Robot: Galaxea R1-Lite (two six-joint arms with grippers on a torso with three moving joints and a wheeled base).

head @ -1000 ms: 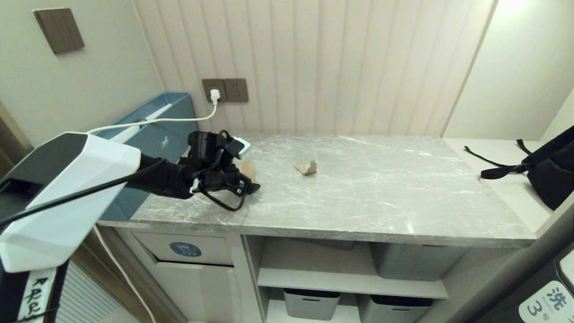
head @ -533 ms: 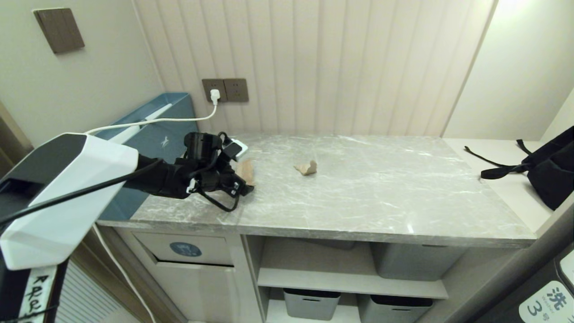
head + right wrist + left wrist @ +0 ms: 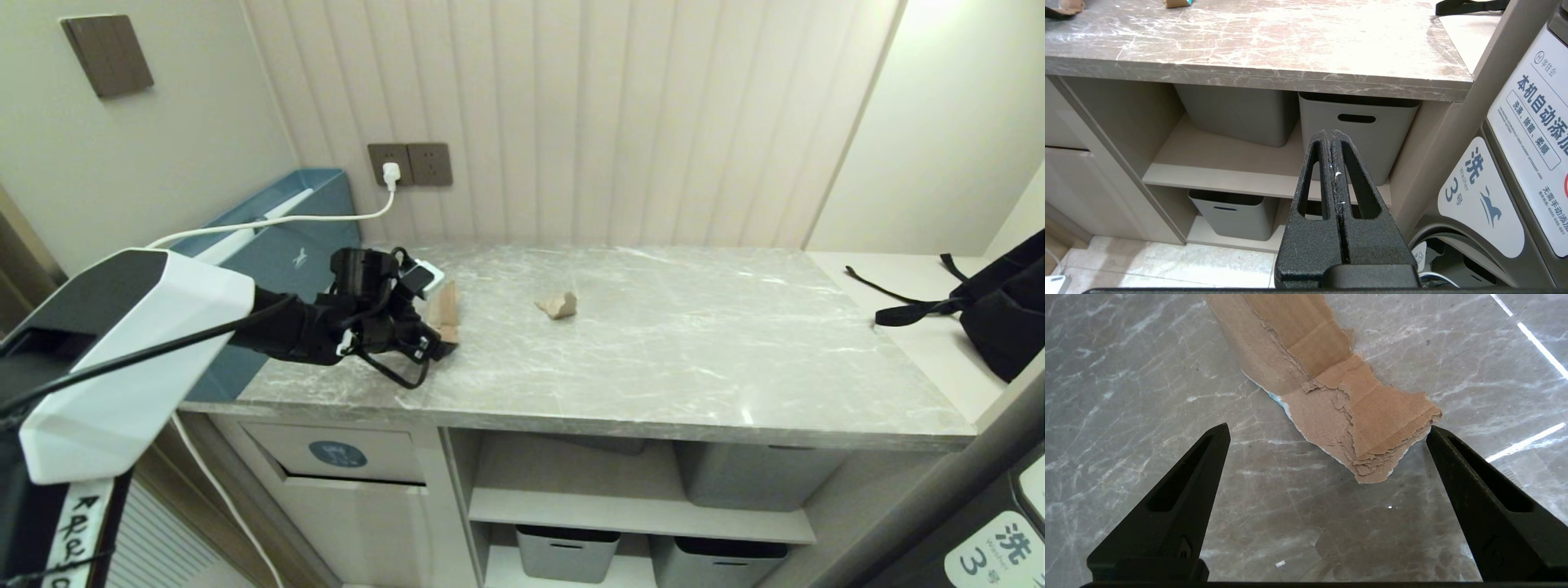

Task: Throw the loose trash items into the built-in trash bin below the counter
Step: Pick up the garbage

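We see a tan cardboard piece (image 3: 1327, 388) with a teal underside on the white-veined grey marble counter (image 3: 694, 351).

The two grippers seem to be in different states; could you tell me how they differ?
The left gripper is open wide over the counter, its jaws flanking the torn cardboard piece; the right gripper is shut, empty, and hangs in front of the shelves below the counter. Both are black.

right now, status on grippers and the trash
Left gripper open over cardboard piece, not gripping. Right gripper shut, parked. Second scrap on counter. Nothing blocking.
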